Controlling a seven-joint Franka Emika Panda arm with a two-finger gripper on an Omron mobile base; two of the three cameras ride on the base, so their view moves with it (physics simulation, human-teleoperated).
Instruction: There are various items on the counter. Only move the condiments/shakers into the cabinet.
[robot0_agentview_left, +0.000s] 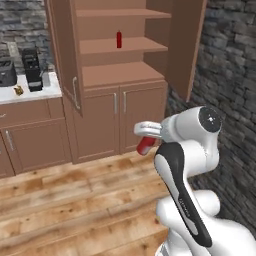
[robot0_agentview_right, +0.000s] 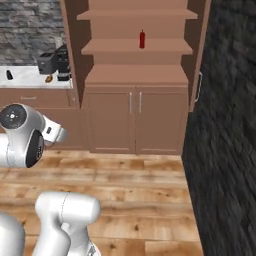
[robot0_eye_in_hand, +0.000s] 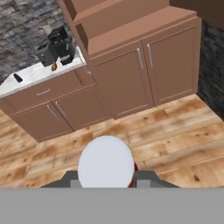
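Gripper (robot0_agentview_left: 146, 136): we see it pinching a red bottle (robot0_agentview_left: 145, 145); label side hidden.
Cabinet (robot0_agentview_left: 120, 75): squeeze bottle (robot0_agentview_left: 119, 39) on its middle shelf.
Fingertips: blocked by the bottle's pale end.

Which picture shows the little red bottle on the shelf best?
The left base view: the red bottle stands upright on a shelf of the cabinet, clearest here. The right base view shows it about the same size. The hand view gives no clear sight of it.

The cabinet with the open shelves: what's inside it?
One red bottle stands alone on a middle shelf of the cabinet. The two lower doors are shut, hiding whatever is behind them.
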